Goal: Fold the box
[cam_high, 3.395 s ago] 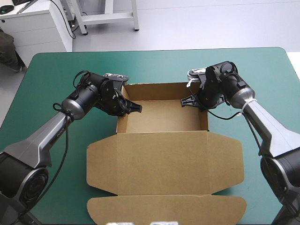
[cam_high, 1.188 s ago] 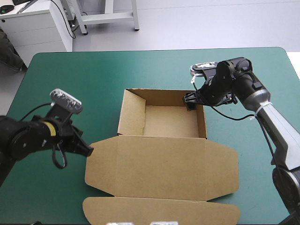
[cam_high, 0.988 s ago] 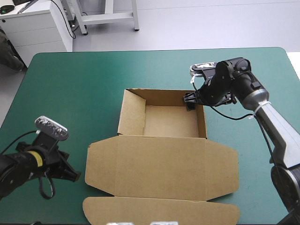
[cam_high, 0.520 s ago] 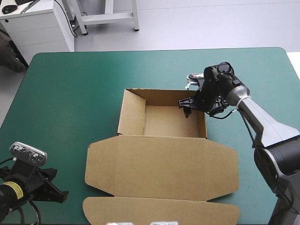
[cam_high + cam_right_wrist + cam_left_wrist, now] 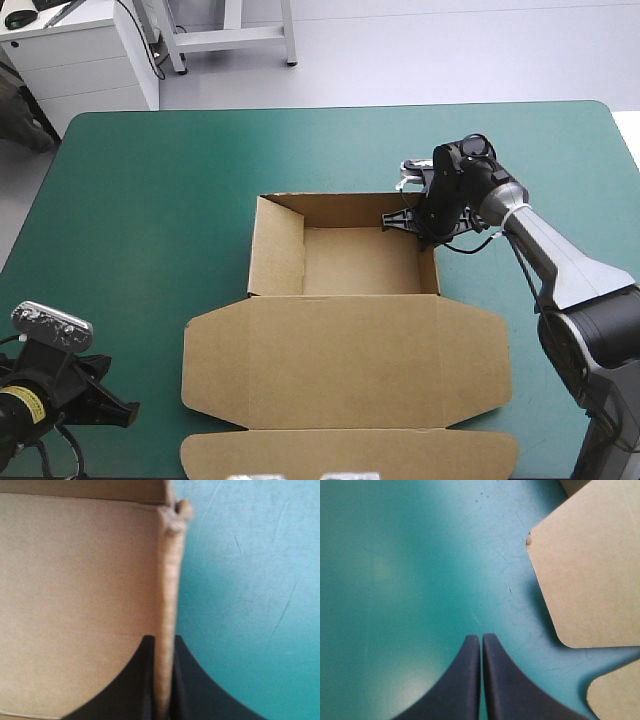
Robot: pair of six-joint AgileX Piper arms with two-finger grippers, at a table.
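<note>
Nearest, at the worktop's (image 5: 180, 160) near left corner, the left claw (image 5: 481, 639) hangs with its black fingers pressed together. It holds nothing, over bare teal-green cover beside a rounded lid flap (image 5: 590, 575). Beyond lies the brown box (image 5: 345, 262) — lid flat, tray walls raised. Farthest, the right claw (image 5: 164, 642) is clamped about midway along the tray's right wall — one finger inside, one outside.
</note>
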